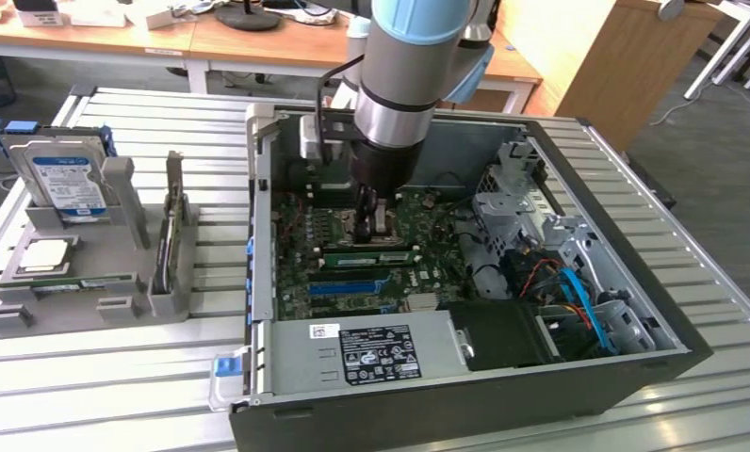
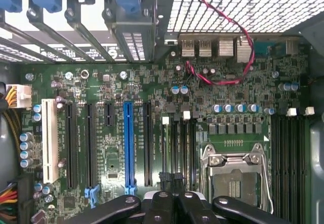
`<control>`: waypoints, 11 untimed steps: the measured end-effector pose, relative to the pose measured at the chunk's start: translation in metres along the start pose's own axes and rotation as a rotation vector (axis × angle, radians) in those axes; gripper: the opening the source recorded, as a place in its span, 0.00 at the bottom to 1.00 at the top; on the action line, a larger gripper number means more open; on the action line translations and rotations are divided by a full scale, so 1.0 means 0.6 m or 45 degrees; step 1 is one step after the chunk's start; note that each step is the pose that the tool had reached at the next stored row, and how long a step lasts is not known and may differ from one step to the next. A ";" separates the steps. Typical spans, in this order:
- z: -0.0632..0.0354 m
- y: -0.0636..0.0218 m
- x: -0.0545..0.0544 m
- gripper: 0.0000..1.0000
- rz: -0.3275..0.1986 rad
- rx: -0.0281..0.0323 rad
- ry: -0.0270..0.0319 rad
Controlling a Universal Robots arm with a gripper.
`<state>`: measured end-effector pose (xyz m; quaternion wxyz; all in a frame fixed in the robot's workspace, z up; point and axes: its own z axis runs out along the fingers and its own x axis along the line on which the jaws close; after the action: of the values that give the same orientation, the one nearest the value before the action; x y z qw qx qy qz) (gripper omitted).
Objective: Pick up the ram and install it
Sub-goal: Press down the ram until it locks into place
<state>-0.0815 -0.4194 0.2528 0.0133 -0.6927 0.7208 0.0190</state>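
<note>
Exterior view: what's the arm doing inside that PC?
The arm has its gripper down inside the open computer case, shut, over the memory slots next to the empty processor socket. A green ram stick lies at the slots right by the fingertips. I can't tell whether it is gripped or fully seated. The hard drive and processor sit in the tray outside.

Computer case (image 1: 601,377): on slatted table (image 1: 99,395), at exterior view's right.
Holder tray (image 1: 86,301): left of case.
Hard drive (image 1: 63,184): upright in tray.
Gripper (image 1: 382,231): inside case, over motherboard (image 1: 350,273).
</note>
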 end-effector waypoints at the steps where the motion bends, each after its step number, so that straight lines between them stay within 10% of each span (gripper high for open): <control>1: 0.000 -0.002 0.000 0.11 0.000 0.0000 -0.0001; 11: 0.000 -0.030 -0.001 0.11 0.000 0.0001 0.0000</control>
<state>-0.0634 -0.4194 0.2528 0.0134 -0.6927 0.7208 0.0190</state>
